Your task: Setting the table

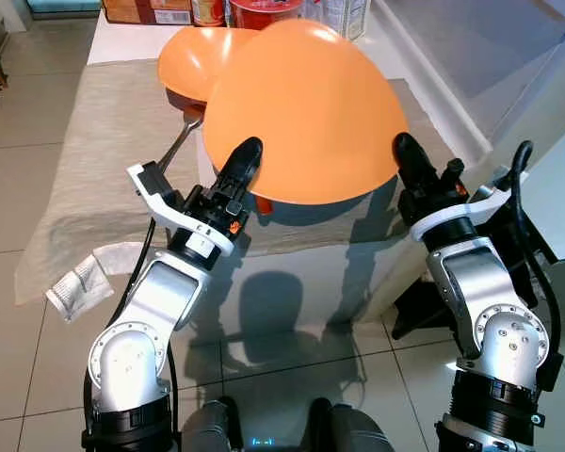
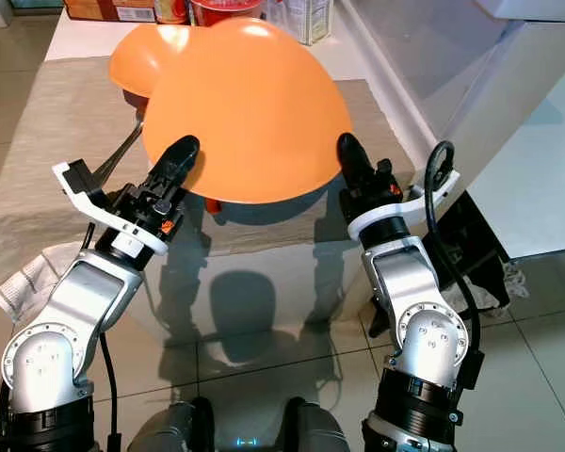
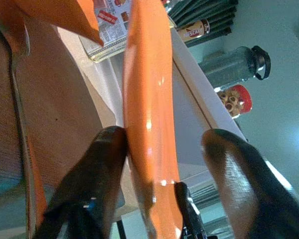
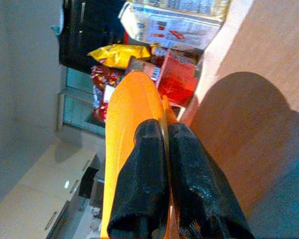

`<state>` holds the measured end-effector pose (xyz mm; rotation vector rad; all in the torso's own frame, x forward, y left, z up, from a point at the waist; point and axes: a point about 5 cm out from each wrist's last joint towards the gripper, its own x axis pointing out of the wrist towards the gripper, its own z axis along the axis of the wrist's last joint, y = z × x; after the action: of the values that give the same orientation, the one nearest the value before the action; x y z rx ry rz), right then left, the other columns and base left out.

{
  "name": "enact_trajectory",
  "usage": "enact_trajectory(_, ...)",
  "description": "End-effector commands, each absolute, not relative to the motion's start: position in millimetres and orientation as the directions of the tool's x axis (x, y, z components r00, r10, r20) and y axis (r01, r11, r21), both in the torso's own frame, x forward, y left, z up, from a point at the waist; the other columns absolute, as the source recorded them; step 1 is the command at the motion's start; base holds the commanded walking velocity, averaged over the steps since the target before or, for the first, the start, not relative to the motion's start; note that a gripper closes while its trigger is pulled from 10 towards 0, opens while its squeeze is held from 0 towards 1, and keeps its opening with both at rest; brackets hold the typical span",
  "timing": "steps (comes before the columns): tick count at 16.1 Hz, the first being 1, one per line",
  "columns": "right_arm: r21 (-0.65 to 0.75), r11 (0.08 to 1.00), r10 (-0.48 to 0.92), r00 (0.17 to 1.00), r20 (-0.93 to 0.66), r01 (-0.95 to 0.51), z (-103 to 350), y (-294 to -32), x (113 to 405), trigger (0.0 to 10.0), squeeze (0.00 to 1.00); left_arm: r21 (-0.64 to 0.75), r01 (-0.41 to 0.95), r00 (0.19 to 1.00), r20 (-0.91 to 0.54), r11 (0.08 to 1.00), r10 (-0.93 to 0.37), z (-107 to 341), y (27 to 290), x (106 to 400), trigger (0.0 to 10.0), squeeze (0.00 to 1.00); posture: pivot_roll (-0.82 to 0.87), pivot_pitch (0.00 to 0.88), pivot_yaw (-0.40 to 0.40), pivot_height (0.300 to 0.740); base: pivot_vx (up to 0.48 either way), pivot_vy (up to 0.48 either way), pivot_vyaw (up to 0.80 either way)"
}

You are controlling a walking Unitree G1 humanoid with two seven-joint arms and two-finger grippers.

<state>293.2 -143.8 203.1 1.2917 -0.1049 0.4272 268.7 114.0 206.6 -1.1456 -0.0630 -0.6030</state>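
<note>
Both grippers hold an orange plate [image 1: 301, 113]: right gripper [image 4: 167, 149] pinches its four-o'clock rim, left gripper [image 3: 164, 149] spread around eight o'clock.

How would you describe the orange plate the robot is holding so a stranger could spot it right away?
Start at the table with the beige cloth in front of the robot. Above its near edge, both grippers hold a big orange plate, the left gripper open around its rim, the right gripper pinching it. The smaller orange dish lies behind it.
</note>
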Motion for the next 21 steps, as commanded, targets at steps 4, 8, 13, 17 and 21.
enact_trajectory(4, 0.856, 0.203, 0.309, 0.860, 0.406, -0.476, 222.1, -134.5, 288.7, 0.0, 0.00, -0.807, 0.514, 0.822, 0.368, 0.289, -0.435, 212.0, 109.3, 265.5, 0.0, 0.00, -0.10, 0.155, -0.023, 0.740, 0.000, 0.000, 0.00)
enact_trajectory(8, 0.844, 0.205, 0.328, 0.847, 0.418, -0.496, 224.1, -131.1, 291.0, 0.0, 0.00, -0.788, 0.537, 0.817, 0.399, 0.300, -0.417, 221.5, 112.8, 265.9, 0.0, 0.00, -0.09, 0.146, -0.030, 0.740, 0.000, 0.000, 0.00)
enact_trajectory(13, 0.834, 0.206, 0.345, 0.836, 0.428, -0.512, 226.2, -128.5, 293.0, 0.0, 0.00, -0.774, 0.559, 0.808, 0.428, 0.298, -0.406, 227.7, 115.4, 264.7, 0.0, 0.00, -0.09, 0.137, -0.038, 0.740, 0.000, 0.000, 0.00)
enact_trajectory(17, 0.816, 0.219, 0.365, 0.821, 0.439, -0.534, 228.7, -125.7, 293.8, 0.1, 0.00, -0.754, 0.589, 0.792, 0.466, 0.292, -0.394, 235.9, 118.0, 262.6, 0.0, 0.00, -0.08, 0.131, -0.040, 0.740, 0.000, 0.000, 0.00)
enact_trajectory(21, 0.786, 0.254, 0.375, 0.807, 0.457, -0.563, 230.4, -125.2, 295.6, 10.0, 1.00, -0.718, 0.643, 0.756, 0.539, 0.267, -0.371, 246.7, 124.0, 258.3, 0.0, 0.00, -0.09, 0.129, -0.039, 0.740, 0.000, 0.000, 0.00)
